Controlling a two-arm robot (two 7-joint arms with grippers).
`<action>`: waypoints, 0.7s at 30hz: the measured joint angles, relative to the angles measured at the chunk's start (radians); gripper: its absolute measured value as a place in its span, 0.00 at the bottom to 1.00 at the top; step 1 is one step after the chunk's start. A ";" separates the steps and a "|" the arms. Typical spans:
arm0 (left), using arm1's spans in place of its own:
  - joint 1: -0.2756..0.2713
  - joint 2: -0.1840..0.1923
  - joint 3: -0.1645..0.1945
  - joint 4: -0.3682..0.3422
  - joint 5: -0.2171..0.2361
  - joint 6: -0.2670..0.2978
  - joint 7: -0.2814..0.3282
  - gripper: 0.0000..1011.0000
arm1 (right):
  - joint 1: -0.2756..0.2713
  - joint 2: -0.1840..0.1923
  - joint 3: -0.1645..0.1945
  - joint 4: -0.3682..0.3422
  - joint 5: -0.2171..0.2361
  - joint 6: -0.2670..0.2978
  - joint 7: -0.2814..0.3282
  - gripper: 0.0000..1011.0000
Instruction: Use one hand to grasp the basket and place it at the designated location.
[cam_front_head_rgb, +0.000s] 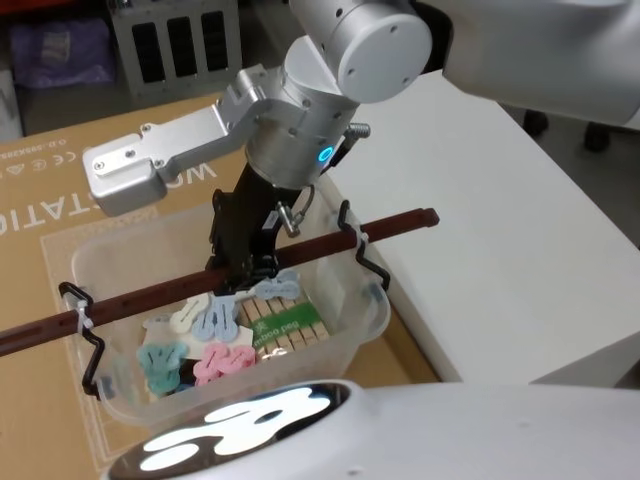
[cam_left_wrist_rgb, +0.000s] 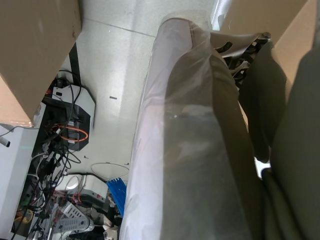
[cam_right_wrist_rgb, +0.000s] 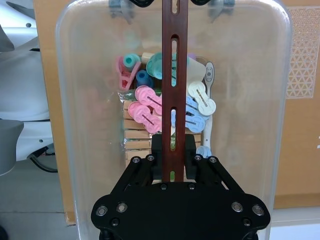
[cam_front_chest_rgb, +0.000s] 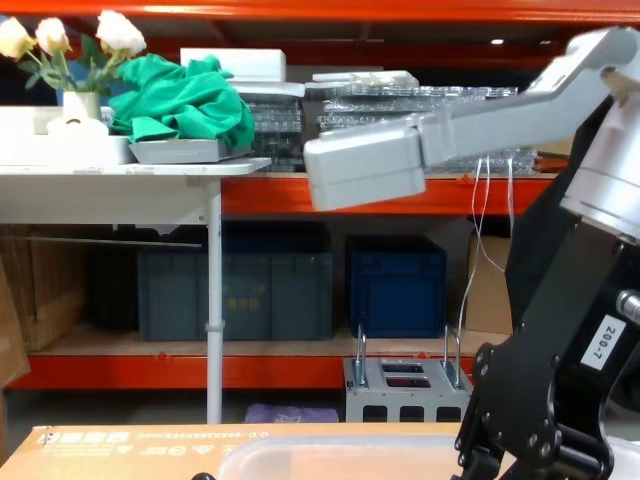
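Observation:
The basket (cam_front_head_rgb: 352, 312) is a translucent white tub resting on a cardboard box, holding pastel clothes pegs and a pack of wooden pegs. Its dark red-brown bar handle (cam_front_head_rgb: 330, 240) spans the tub on black hooks. My right gripper (cam_front_head_rgb: 243, 272) reaches down into the tub and is shut on the middle of that bar. In the right wrist view the black fingers (cam_right_wrist_rgb: 158, 150) clamp the slotted handle (cam_right_wrist_rgb: 173, 75) from both sides above the basket (cam_right_wrist_rgb: 65, 100). From the chest camera the black forearm (cam_front_chest_rgb: 590, 350) fills the right, and the basket rim (cam_front_chest_rgb: 330, 452) shows at the bottom edge.
A white table (cam_front_head_rgb: 500, 220) stands directly right of the basket. The cardboard box (cam_front_head_rgb: 40, 220) extends left and back. A small grey metal crate (cam_front_chest_rgb: 405, 385) sits on the floor ahead, with dark blue crates (cam_front_chest_rgb: 395, 285) on the orange shelving behind.

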 joint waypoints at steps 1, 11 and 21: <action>0.000 0.000 0.000 0.000 0.000 0.000 0.000 0.00 | 0.001 0.000 -0.002 0.001 -0.001 0.001 0.000 0.23; 0.000 0.000 0.000 0.000 0.000 0.000 0.000 0.00 | 0.010 -0.001 -0.024 0.005 -0.008 0.007 -0.012 0.44; 0.000 0.000 0.000 0.000 0.000 0.000 0.000 0.00 | 0.016 0.001 -0.030 0.007 -0.006 0.004 -0.021 0.76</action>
